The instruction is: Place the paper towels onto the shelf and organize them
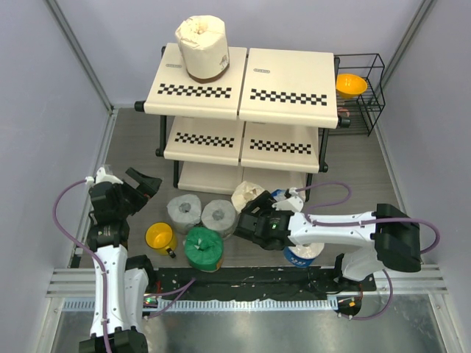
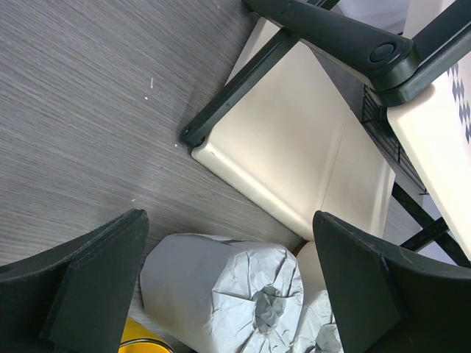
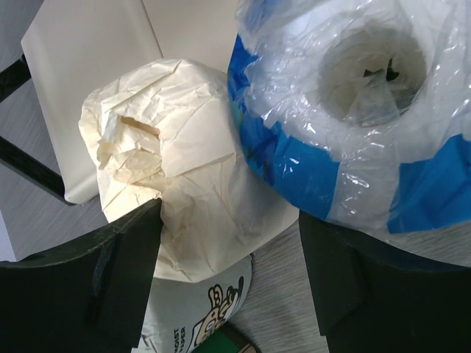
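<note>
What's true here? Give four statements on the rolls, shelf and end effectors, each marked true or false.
1. A cream roll stands on the shelf's top board. True.
2. The green roll is on the middle board. False: it stands on the table beside the mug.
3. The left end effector grips a roll. False: it is open and empty.
4. The right end effector is open around a second cream roll. True.

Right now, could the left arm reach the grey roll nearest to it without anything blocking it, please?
Probably yes. The left gripper is open, and its wrist view shows that grey roll just ahead with nothing in between; the yellow mug sits off to one side.
</note>
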`<state>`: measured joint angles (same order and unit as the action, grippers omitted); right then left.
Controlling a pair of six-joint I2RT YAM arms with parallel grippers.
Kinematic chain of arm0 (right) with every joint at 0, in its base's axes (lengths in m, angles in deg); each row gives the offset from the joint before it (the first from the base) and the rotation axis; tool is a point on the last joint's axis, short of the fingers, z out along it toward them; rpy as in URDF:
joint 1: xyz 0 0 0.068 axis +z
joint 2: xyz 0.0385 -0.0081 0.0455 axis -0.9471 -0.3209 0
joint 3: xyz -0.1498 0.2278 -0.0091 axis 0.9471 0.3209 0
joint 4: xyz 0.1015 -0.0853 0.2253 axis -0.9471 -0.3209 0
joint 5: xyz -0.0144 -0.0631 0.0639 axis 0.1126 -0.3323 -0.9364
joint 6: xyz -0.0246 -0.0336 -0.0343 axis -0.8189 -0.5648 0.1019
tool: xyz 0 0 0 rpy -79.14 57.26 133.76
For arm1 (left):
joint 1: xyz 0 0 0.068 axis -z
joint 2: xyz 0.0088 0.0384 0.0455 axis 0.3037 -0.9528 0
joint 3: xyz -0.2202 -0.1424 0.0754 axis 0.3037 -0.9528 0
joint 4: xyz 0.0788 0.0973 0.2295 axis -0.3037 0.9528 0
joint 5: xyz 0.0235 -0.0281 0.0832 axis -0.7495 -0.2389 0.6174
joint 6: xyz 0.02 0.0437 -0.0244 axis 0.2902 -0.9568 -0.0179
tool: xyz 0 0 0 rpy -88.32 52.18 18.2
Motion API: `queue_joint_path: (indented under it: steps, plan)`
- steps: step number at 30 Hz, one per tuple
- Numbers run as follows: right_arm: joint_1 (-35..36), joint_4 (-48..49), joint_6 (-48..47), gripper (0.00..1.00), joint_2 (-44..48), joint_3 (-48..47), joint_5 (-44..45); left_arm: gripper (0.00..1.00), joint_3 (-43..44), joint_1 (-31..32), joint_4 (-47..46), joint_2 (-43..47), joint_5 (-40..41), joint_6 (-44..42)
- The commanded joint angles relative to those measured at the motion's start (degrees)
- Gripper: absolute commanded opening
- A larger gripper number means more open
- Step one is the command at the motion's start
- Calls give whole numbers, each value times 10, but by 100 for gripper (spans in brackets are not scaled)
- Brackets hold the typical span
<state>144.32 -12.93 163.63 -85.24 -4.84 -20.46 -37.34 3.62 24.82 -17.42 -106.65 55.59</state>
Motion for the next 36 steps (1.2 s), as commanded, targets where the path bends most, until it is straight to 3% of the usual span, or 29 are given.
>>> queue_joint_path:
  steps: [1,19,24,32,36]
  plan:
    - [-15,-8,41,77,13,6,30,100,3,-3,-18,0,-13,-1]
    - [-38,69,-29,64,-26,19,-9,100,2,-3,-19,1,-13,-1]
    - [-38,70,-51,50,1,31,-10,100,2,-3,-18,3,-11,-1]
    - [-30,96,-236,25,76,17,4,100,1,-3,-19,4,-11,-1]
    - [-23,82,-266,21,129,17,5,100,1,-3,-19,5,-11,-1]
